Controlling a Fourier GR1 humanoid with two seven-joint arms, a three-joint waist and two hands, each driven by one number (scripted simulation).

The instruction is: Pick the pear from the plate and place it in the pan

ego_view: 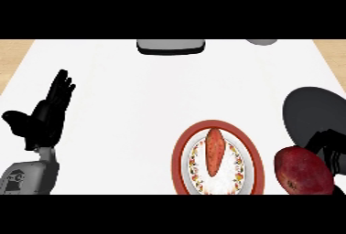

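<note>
Left hand open, upright; right hand curled round pear.

Dark-red pear beside pan (off plate)

Matte black left hand: slim fingers, thick thumb. Light grey rounded left forearm, dark round marking on its side. Black blocky right hand, mostly hidden.

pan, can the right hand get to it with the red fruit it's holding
Probably yes. The right hand, curled round the red fruit, hangs just below the pan in the head view, and nothing shows between them. The plate lies off to the left.
</note>
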